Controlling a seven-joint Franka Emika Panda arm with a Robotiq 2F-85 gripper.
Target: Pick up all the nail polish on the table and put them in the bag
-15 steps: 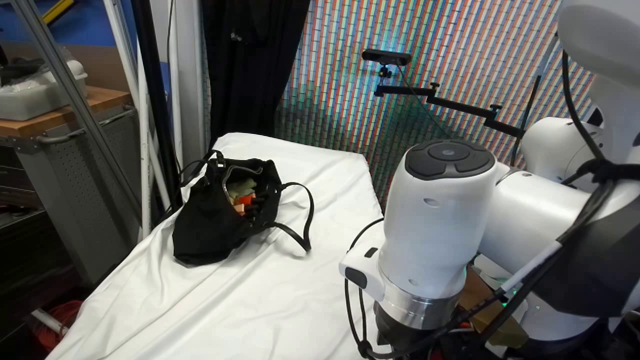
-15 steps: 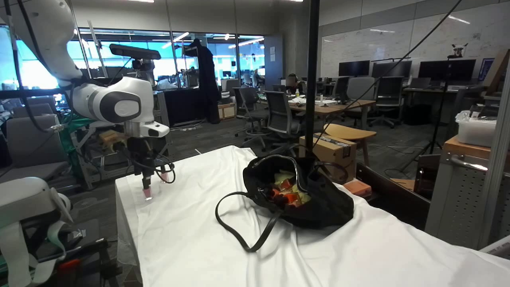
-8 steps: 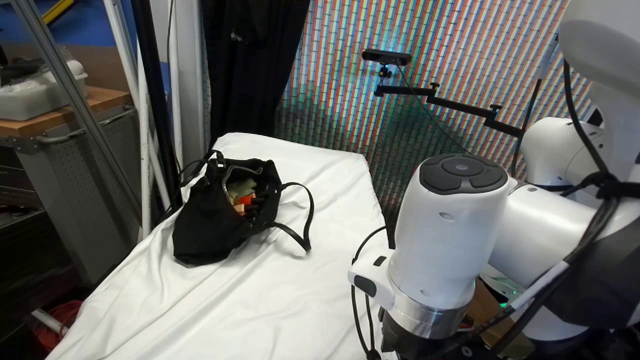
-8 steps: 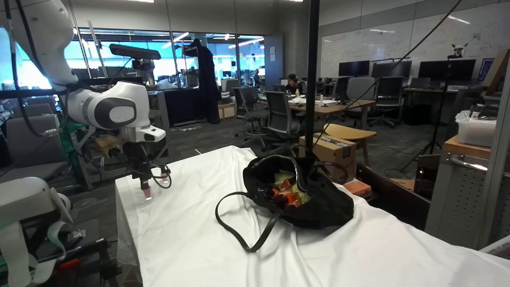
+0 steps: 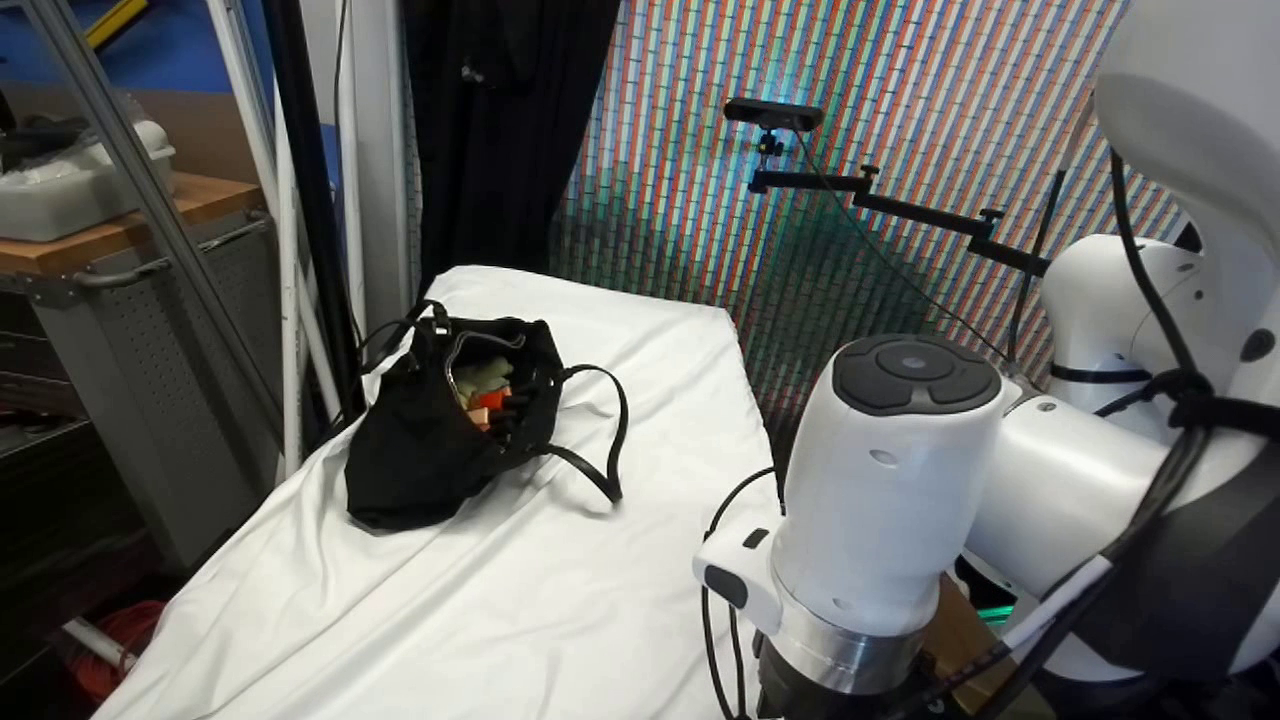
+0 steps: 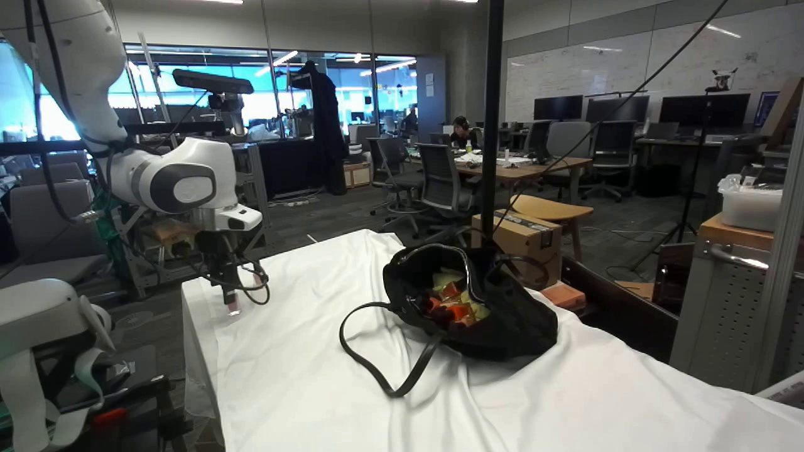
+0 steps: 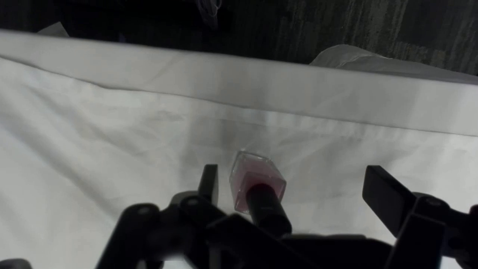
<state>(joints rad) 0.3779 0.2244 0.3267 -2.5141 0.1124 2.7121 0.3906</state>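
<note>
fingers (image 7: 388, 198): released, set wide apart. in the wrist view, one nail polish bottle (image 7: 257, 168) stands between them, just beside the finger at the left of that view and farther from the one at the right; a gap shows on each side of the bottle's body.

surface (image 5: 540, 610): long, covered with a wrinkled white cloth (image 6: 301, 370). in the wrist view its edge crosses the upper part, with dark floor (image 7: 358, 22) beyond.

arm (image 5: 890, 490): white, reaching over the border of the surface with the fingers directed downward. in both exterior views it stands apart from the bag (image 5: 420, 465).

bag: black, slumped, resting on the surface with its mouth gaping. one strap handle (image 6: 417, 371) loops out over the cloth. a yellowish-green inside (image 5: 485, 375) shows through the mouth.

nail polish bottles (image 6: 461, 312) in the bag: orange-red bodies, dark caps, jumbled together; the exact count cannot be told.

nail polish bottle under the fingers: pink body, black cap, upright on the surface near its edge. in an exterior view the pink body shows beneath the fingers.

pinkish shape (image 6: 257, 277) near the fingers in an exterior view: partly hidden, too small to identify.
</note>
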